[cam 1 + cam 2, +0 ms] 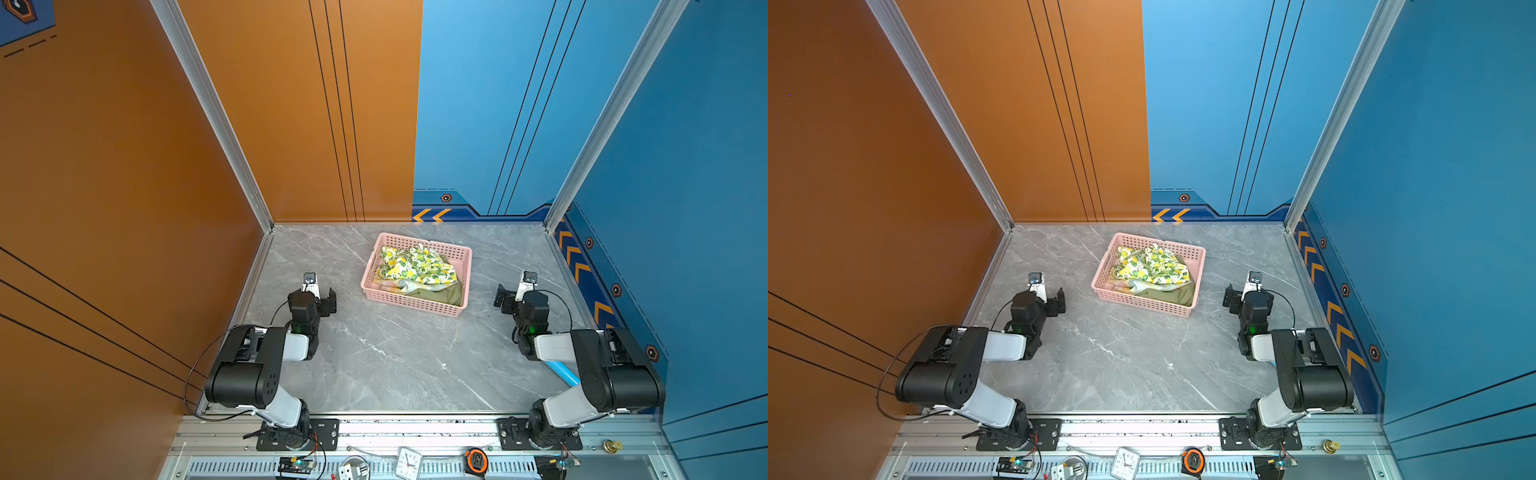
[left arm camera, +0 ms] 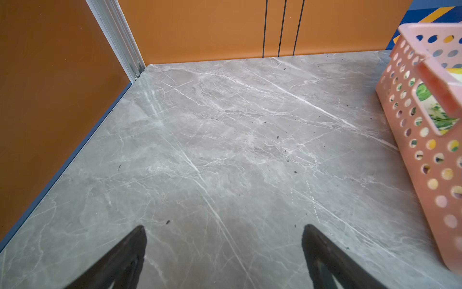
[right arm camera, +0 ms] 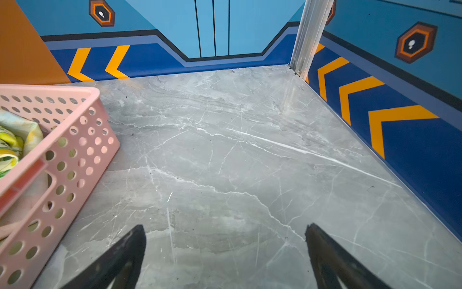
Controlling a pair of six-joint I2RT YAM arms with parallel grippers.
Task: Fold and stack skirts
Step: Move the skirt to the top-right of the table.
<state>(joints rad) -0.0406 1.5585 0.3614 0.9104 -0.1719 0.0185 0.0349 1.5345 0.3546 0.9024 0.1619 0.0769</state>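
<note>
I find all three skirts in the pink basket (image 1: 409, 302), which sits on the grey marble table (image 1: 374, 365) toward the back wall, between the two arms. The lemon-print skirt (image 1: 417, 264) lies crumpled on top. The olive green skirt (image 1: 451, 294) shows beneath it at the basket's near right corner. A pale yellow-blue skirt (image 1: 395, 286) appears wedged between them, though too little shows to confirm its print. The left gripper (image 2: 224, 226) has its jaws spread wide and empty over bare table beside the basket. The right gripper (image 3: 225, 224) is likewise spread wide and empty on the opposite side. Neither touches cloth or basket.
</note>
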